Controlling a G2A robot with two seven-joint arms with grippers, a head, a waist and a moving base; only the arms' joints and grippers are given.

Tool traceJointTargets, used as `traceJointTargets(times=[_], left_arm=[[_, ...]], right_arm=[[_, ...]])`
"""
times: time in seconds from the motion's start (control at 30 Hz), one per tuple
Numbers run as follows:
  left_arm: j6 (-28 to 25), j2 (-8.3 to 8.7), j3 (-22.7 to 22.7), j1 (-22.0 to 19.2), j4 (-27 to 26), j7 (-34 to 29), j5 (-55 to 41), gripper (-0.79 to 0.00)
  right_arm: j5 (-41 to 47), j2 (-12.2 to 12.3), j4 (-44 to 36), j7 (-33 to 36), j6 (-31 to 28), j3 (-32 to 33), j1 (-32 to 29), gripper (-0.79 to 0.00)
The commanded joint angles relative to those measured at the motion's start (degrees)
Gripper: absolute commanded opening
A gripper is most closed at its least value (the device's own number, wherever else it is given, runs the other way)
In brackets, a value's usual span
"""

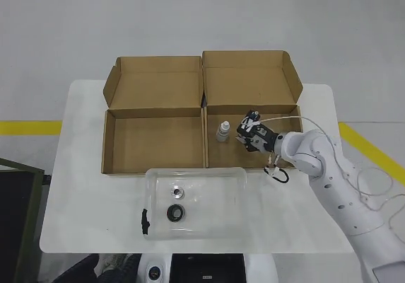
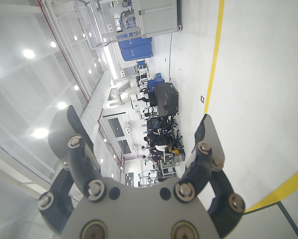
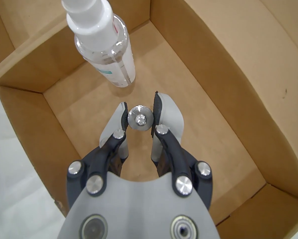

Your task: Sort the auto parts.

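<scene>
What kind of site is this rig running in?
Probably a factory-style robotics test hall: yellow floor lines, an aluminium-framed machine enclosure and more workstations behind. The right gripper holds a round metal part over a cardboard box.

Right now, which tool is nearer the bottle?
Right. The right tool, shut on a metal part, sits just beside the bottle inside the box. The left tool, open, points out at the hall, far from it.
</scene>
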Motion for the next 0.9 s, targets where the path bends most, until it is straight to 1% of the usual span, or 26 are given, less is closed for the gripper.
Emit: traceJointTargets(times=[0.0,0.13,0.2,0.27,0.33,0.47,0.6,0.67,0.7,0.87], left_arm=[[0.00,0.00,0.00,0.00,0.00,0.00,0.00,0.000],[0.00,0.00,0.00,0.00,0.00,0.00,0.00,0.000],[0.00,0.00,0.00,0.00,0.00,0.00,0.00,0.000],[0.00,0.00,0.00,0.00,0.00,0.00,0.00,0.000],[0.00,0.00,0.00,0.00,0.00,0.00,0.00,0.000],[0.00,0.00,0.00,0.00,0.00,0.00,0.00,0.000],[0.00,0.00,0.00,0.00,0.00,0.00,0.00,0.000],[0.00,0.00,0.00,0.00,0.00,0.00,0.00,0.000],[0.00,0.00,0.00,0.00,0.00,0.00,0.00,0.000],[0.00,0.00,0.00,0.00,0.00,0.00,0.00,0.000]], right_arm=[[-0.11,-0.14,0.29,0.09,0.16,-0.48,0.25,-0.526],[-0.06,-0.34,1.12,-0.08,0.24,-0.99,0.73,-0.511],[-0.08,-0.38,0.76,-0.24,0.19,-1.12,0.71,-0.486],[-0.11,-0.29,0.22,-0.72,0.31,-0.56,0.62,-0.437],[-0.57,-0.06,-0.92,-1.06,-0.23,0.24,0.39,-0.428],[-2.17,0.78,-6.98,-0.35,-0.91,2.92,-1.62,-0.413],[-3.45,1.86,-15.33,0.43,-1.82,6.73,-5.06,-0.394],[-3.62,2.19,-18.57,0.64,-2.23,7.96,-6.45,-0.376],[-3.63,2.41,-20.87,0.64,-2.65,8.75,-7.42,-0.354],[-4.02,2.75,-27.88,0.70,-3.38,9.15,-10.06,-0.305]])
